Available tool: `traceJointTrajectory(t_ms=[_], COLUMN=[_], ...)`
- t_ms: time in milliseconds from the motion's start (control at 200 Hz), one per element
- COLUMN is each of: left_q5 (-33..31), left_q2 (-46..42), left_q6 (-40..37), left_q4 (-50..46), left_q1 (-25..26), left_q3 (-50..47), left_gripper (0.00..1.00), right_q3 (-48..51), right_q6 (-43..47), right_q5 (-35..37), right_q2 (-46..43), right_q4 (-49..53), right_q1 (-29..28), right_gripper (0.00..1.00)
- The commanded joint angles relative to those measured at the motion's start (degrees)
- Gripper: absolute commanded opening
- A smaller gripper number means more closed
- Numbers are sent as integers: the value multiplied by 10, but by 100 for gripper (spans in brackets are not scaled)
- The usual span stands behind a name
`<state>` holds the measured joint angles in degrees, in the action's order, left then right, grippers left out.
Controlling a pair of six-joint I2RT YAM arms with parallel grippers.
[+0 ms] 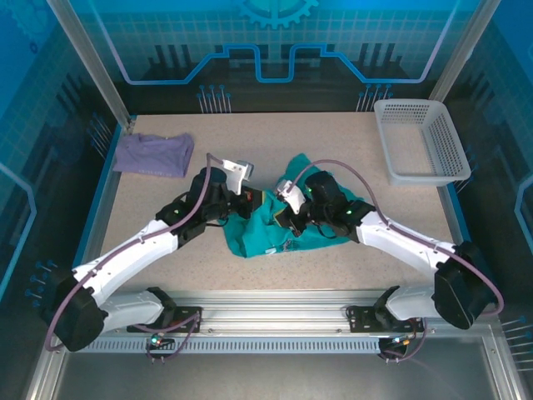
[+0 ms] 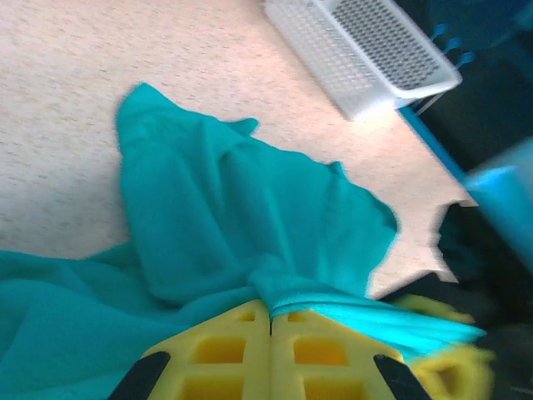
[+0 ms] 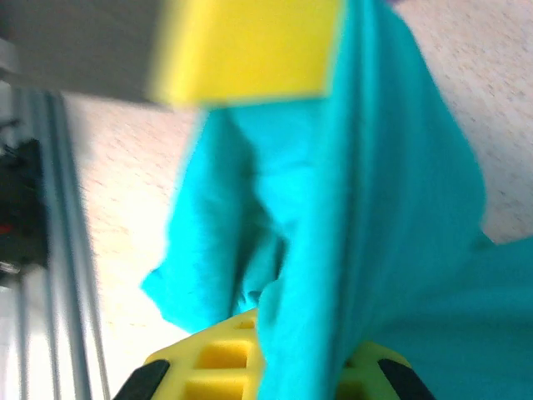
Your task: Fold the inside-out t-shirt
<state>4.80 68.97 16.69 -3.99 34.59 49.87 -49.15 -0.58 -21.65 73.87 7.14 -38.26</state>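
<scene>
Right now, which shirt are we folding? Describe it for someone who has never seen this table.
On the speckled table, look at the middle, towards the near edge. The teal shirt lies crumpled there. The lavender shirt is smaller and sits in the far-left corner.

Looks bright and even in the top view, lit from above, with soft little shadows under the arms (image 1: pixel 150 242) and a blue glow on the walls (image 1: pixel 350 33). Gets fuzzy in both wrist views: smeared yellow shape (image 3: pixel 250 50) and t-shirt (image 3: pixel 400 208) up close, white glare on the table (image 3: pixel 125 225), blurry basket (image 2: pixel 366 50).
</scene>
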Motion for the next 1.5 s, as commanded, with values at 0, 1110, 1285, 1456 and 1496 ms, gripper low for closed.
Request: traceJointTrajectory(t_ms=[0,1110,1285,1456,1496], left_q5=[-116,81,39,30,33], left_q2=[41,37,78,91,86], left_q6=[-59,-23,-27,-24,-25], left_q4=[8,29,24,30,33], left_q1=[-8,38,38,38,38], left_q3=[25,-62,-51,-49,-51], left_gripper=[0,31,23,23,23], right_q3=[23,9,25,38,42], right_q6=[-58,-158,-184,-187,-187], right_q5=[-109,-250,-289,-295,-294], right_q2=[-26,-27,-39,-37,-37], right_q4=[-30,-41,-87,-100,-101], right_q1=[15,133,145,147,149], right_gripper=[0,0,0,0,0])
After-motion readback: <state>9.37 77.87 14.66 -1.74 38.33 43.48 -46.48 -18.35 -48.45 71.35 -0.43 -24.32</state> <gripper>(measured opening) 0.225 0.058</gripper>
